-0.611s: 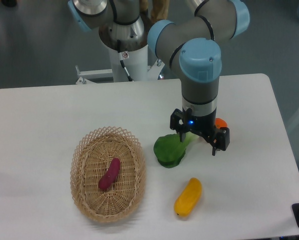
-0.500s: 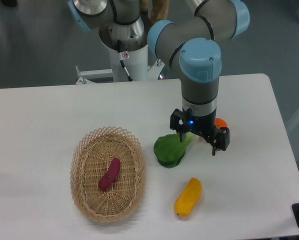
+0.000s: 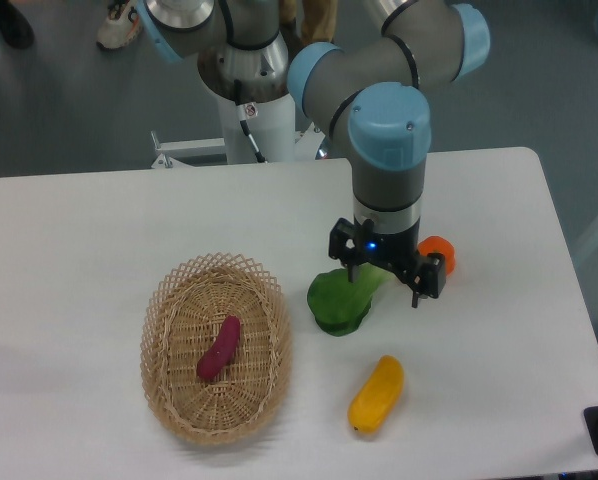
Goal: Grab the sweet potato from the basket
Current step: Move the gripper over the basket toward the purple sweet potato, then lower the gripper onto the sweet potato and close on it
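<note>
We saw the sweet potato [image 3: 219,348] lying in the basket [image 3: 169,300], on the woven floor near its middle, long axis tilted from lower left to upper right. It was well to the left of the gripper [image 3: 384,276] and lower in the picture, with nothing touching it. The basket sat on the white table [image 3: 79,230], its lattice rim just left of the green leafy vegetable [image 3: 341,300].

The gripper hung pointing down over the table, fingers spread wide with nothing between them. One finger was over the pale stem of the green, the other stood to the right of it, just below the orange [image 3: 438,253]. The fingertips did not touch the green but only hovered above it. The orange lay just beside the gripper on its right, partly hidden by the wrist. The yellow fruit [image 3: 377,394] lay below the gripper, apart from it and from the green, nearer the front edge of the table.

The arm [image 3: 389,130] came down from the upper part of the picture, its blue-capped joint directly above the gripper. A small blue light glowed on the wrist above the fingers.
</note>
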